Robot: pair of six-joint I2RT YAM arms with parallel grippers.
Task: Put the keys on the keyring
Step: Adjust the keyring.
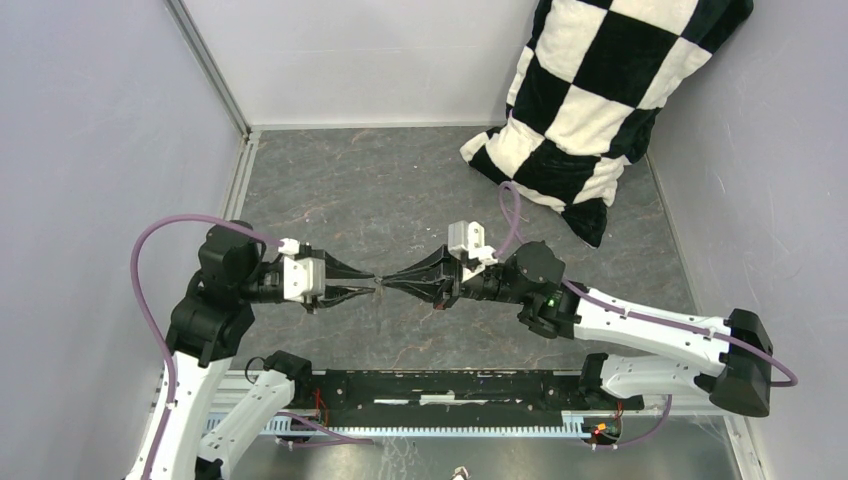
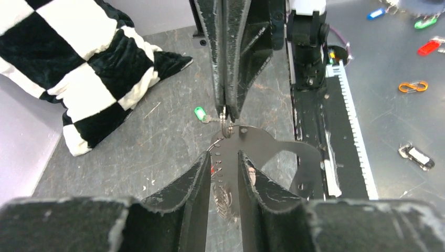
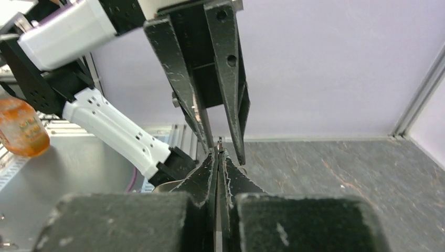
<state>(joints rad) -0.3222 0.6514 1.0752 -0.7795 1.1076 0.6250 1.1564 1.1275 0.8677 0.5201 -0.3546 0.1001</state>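
My two grippers meet tip to tip above the middle of the grey table. My right gripper (image 1: 386, 282) is shut; in the left wrist view its tips (image 2: 226, 113) pinch a small metal ring of the keyring (image 2: 226, 127). The green-headed key (image 2: 199, 113) lies on the table far below those tips. My left gripper (image 1: 367, 285) has its fingers (image 2: 197, 178) apart on either side of that ring. A thin metal arc (image 2: 215, 145) runs to one fingertip and a speck of red (image 2: 212, 169) shows between the fingers. In the right wrist view the left fingers (image 3: 233, 105) straddle my shut right gripper (image 3: 219, 149).
A black-and-white checkered cushion (image 1: 600, 100) lies at the back right against the wall. The arms' black base rail (image 1: 450, 385) runs along the near edge. Beyond the rail, off the table, lie coloured tags (image 2: 427, 47) and an orange clip (image 2: 413, 86). Walls close in on three sides.
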